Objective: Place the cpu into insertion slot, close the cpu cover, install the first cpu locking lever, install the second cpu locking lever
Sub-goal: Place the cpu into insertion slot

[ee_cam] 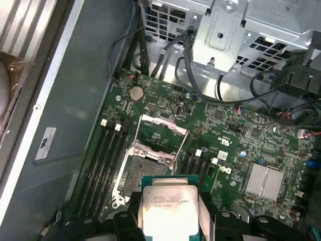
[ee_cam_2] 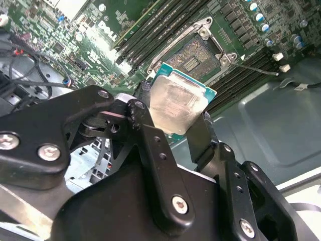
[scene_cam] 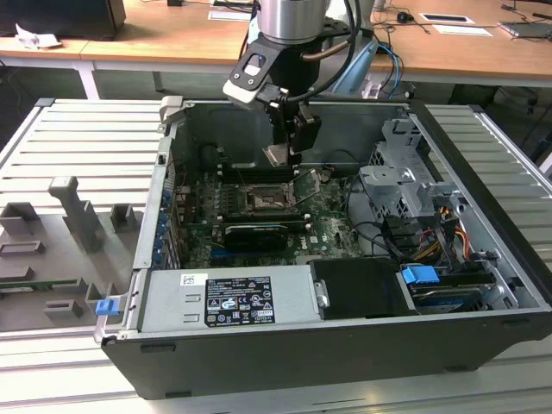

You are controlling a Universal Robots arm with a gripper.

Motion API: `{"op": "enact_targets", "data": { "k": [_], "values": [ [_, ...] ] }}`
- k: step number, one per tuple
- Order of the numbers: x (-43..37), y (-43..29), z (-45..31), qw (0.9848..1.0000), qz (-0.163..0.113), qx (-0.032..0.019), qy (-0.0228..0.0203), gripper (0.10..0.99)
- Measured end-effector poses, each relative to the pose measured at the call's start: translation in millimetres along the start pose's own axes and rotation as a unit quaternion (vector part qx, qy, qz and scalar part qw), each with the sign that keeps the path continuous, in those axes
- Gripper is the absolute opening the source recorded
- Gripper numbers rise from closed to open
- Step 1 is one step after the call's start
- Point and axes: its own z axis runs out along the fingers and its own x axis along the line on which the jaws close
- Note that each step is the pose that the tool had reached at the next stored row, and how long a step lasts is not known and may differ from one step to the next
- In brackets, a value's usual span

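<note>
The open computer case [scene_cam: 345,362] lay on its side, so that its green board [scene_cam: 332,220] faced up to the arm [scene_cam: 293,17]. The claw [ee_cam_2: 173,113] hung over the board, clamped on the chip [ee_cam: 168,208] by two opposite edges. That grip probably served to keep the chip's underside free for setting down.

In the first wrist view the cover [ee_cam: 163,133] stood swung up, leaving the socket [ee_cam: 145,168] bare to receive the chip. The chip hung above the socket and apart from it, not yet seated. A thin metal lever [ee_cam_2: 256,68] stuck out sideways, clear of the socket.

The chip's underside was hidden, the claw's black fingers [ee_cam_2: 143,118] covered its gripped edges, and a second lever could not be made out.
</note>
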Motion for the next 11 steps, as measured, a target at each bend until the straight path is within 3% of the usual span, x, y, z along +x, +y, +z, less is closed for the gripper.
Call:
{"op": "enact_targets", "data": {
  "k": [3,11],
  "values": [
    [0.0,0.0,0.5,0.9998,0.020,-0.0001,-0.0016,0.529],
    [-0.1,-0.3,4.8,0.9997,0.023,0.0002,-0.0016,0.529]
  ]
}}
